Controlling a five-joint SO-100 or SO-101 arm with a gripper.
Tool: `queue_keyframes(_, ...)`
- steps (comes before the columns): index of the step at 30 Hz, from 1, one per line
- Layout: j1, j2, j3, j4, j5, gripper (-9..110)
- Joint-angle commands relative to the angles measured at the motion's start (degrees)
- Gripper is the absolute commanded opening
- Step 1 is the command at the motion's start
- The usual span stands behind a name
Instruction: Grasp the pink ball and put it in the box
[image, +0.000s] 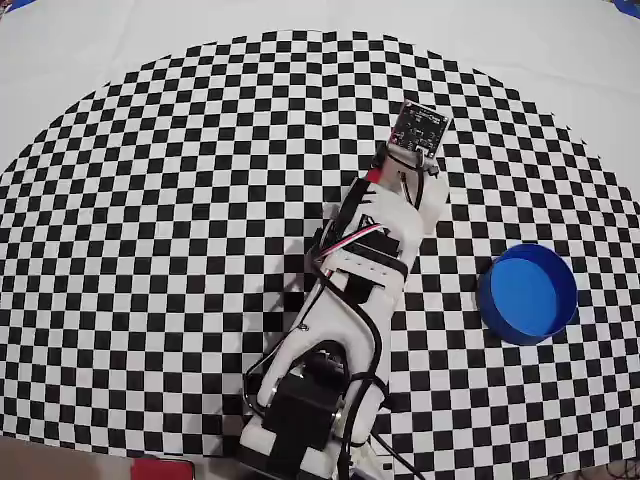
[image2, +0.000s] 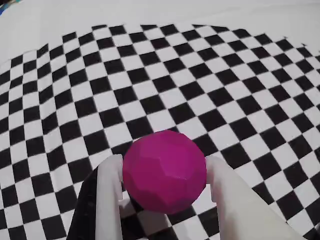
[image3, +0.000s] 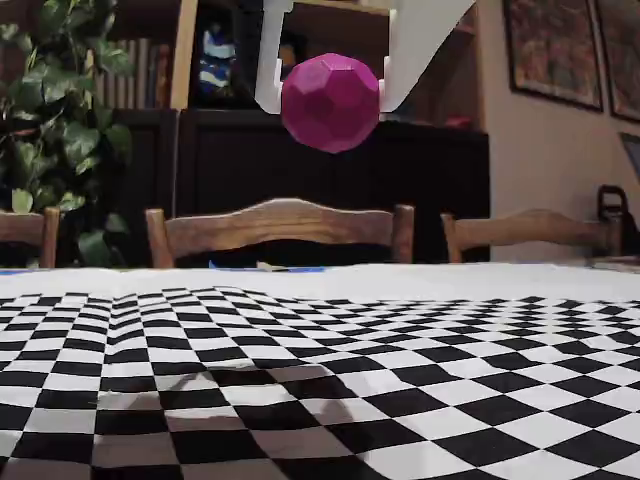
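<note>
I have the pink ball (image3: 331, 102) pinched in the pincer (image3: 330, 100), one white finger (image2: 111, 197) pressed on each side, and it hangs well clear of the checkered table (image3: 400, 400) in the fixed view. So the grasp is done, by my reckoning, and the lift too. What remains is the carry and the drop. From overhead, the box (image: 528, 293) sits empty to the right of the arm (image: 350, 300), some way from the pincer. I judge I must swing right, bring the ball over the blue rim, then let go.
</note>
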Motion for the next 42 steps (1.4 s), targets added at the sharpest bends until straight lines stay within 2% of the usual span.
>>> queue_keyframes(1,1.41,4.39,0.0,-0.35,0.26,0)
queue_keyframes(18,13.1,15.56,6.86,-0.35,-0.26,0)
queue_keyframes(42,30.5,15.73,7.29,-0.62,0.18,0)
